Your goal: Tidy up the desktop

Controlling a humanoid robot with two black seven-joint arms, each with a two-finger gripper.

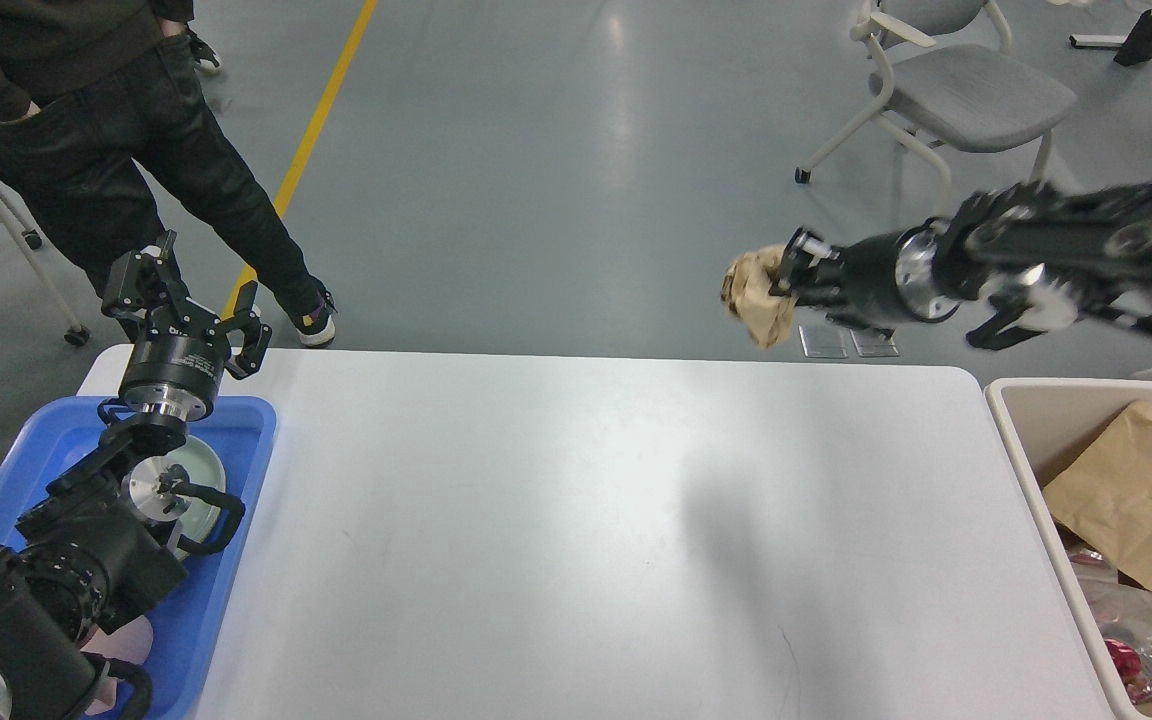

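Item: crumpled brown paper wad (pixel 758 295). Pinched in my right pincer (pixel 784 275), which was closed on it and held it in the air just beyond the far edge of the worktop (pixel 576 520), toward two o'clock from the worktop's centre. The wad hung over the grey floor and touched nothing else.

Item: beige bin (pixel 1021 470). It stood against the right edge of the worktop, at about five o'clock from the held wad and well apart from it. It already held a flat brown paper bag (pixel 1131 500) and some clear plastic wrapping (pixel 1141 620). I judged that the next move turned on this relation: the wad had to travel right and toward me to clear the bin's rim. My right arm was plainly the nearer one, and its forearm ran almost level, from three o'clock toward nine.

Item: left pincer (pixel 198 300). Fingers spread, holding nothing, raised above the far end of the blue tray (pixel 246 440) at the worktop's left edge. A round white dish (pixel 204 478) lay in the tray, partly hidden by my arm.

Item: worktop. White, rounded corners, nothing on its visible surface.

Writing: none legible on the wad, bin or tray. A small mark on the left pincer's body was too fine to read.
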